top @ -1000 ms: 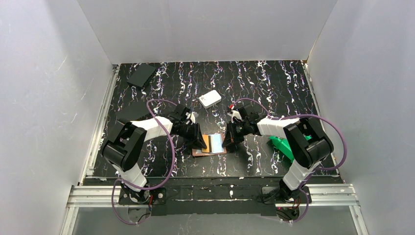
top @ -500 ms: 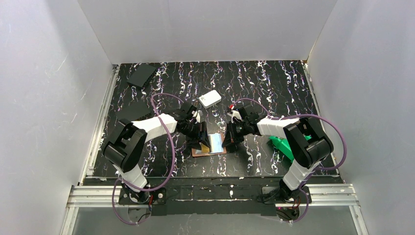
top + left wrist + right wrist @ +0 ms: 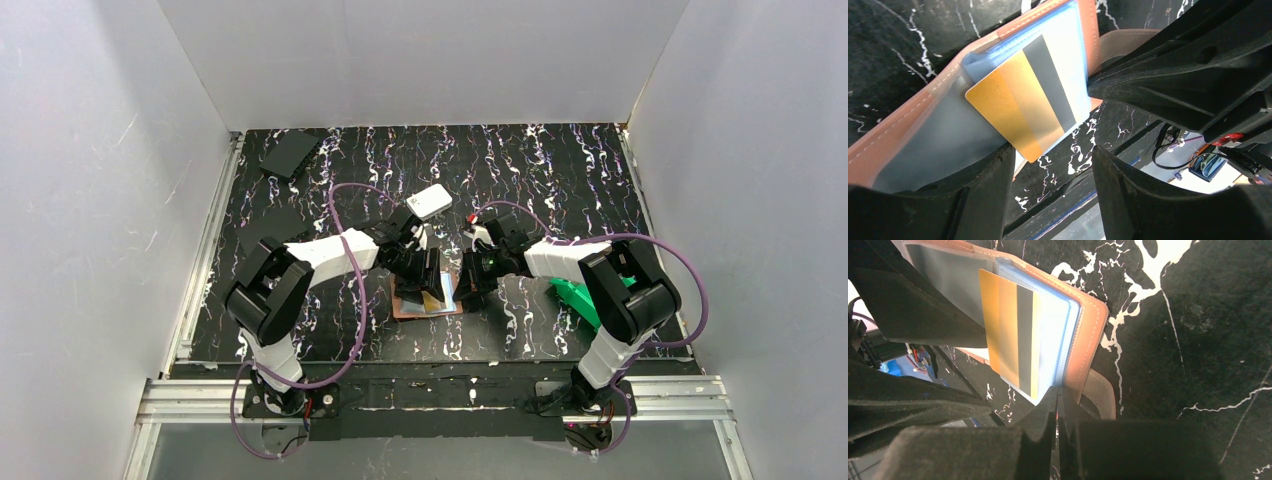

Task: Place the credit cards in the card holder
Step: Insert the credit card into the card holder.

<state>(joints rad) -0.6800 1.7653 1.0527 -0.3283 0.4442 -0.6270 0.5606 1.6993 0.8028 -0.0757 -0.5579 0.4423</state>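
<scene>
Where the black, white-veined desk [image 3: 560,180] lies nearest the two arm bases, the card holder [image 3: 412,310] sits open and flat between the arms, its orange-brown leather rim showing around grey and light-blue inner panels. A gold credit card [image 3: 1020,107] with a dark grey stripe lies across the light-blue sleeves, one corner reaching past the holder's edge over the desk; whether its other end is tucked inside a sleeve cannot be told.

The left end effector [image 3: 1050,167] is just above the holder with its fingers [image 3: 983,200] spread wide apart — the card's free corner points into the gap between them, and neither finger pinches it. The right end effector [image 3: 1057,407] comes in from the opposite side with its fingers pressed together, the joined tips meeting the holder's edge just beside the snap tab [image 3: 1100,395], which lies flat on the desk. Nothing shows between those closed fingers.

From above, the two end effectors face each other across the holder, close together. A white rounded box [image 3: 430,202] sits on the desk beyond them, near the left arm's wrist. A dark flat rectangle [image 3: 290,153] lies at the far left corner — with a second one close in front of it — and a green plastic bin [image 3: 572,297] is partly hidden under the right arm.
</scene>
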